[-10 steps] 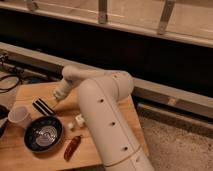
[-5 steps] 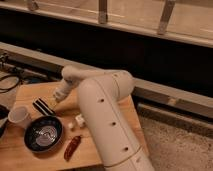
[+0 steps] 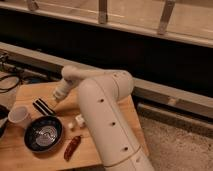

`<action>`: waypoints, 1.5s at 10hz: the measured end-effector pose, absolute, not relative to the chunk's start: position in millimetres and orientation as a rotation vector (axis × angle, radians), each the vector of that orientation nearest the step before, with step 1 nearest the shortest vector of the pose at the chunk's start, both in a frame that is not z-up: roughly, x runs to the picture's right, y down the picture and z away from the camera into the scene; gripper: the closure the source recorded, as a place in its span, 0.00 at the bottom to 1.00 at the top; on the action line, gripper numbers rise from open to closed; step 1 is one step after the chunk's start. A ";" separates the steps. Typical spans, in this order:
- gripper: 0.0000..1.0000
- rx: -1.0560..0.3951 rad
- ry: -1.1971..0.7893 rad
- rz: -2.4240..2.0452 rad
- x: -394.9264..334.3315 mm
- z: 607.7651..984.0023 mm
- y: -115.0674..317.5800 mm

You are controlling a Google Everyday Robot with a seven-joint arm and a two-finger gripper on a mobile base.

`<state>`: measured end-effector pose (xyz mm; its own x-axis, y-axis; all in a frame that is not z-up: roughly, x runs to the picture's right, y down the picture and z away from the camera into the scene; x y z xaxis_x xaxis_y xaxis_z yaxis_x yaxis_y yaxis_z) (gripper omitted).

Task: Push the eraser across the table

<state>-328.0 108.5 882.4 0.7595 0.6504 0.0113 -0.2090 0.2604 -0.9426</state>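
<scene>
Gripper (image 3: 56, 98): just right of eraser, towards table's (image 3: 31, 93) far edge; grip cannot be told.
Eraser (image 3: 44, 106): long axis diagonal, far-left to near-right.

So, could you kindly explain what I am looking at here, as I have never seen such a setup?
The big white jointed tube is the single arm of a mobile robot, and the one camera looks down over it. At the arm's far end is the gripper, low over a light wooden table. Just left of it lies a flat block with black and white stripes, probably the eraser it is to push. I cannot tell whether they touch. Also on the table are a small white cup, a dark round bowl, a reddish-brown elongated item and small white pieces. I see nothing being held.
</scene>
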 end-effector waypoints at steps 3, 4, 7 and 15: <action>1.00 -1.205 -0.476 0.606 -336.7 893.7 113.3; 1.00 -1.209 -0.475 0.604 -337.3 894.8 116.5; 1.00 -1.206 -0.476 0.601 -338.0 894.7 115.3; 1.00 -1.207 -0.476 0.599 -338.6 894.7 115.7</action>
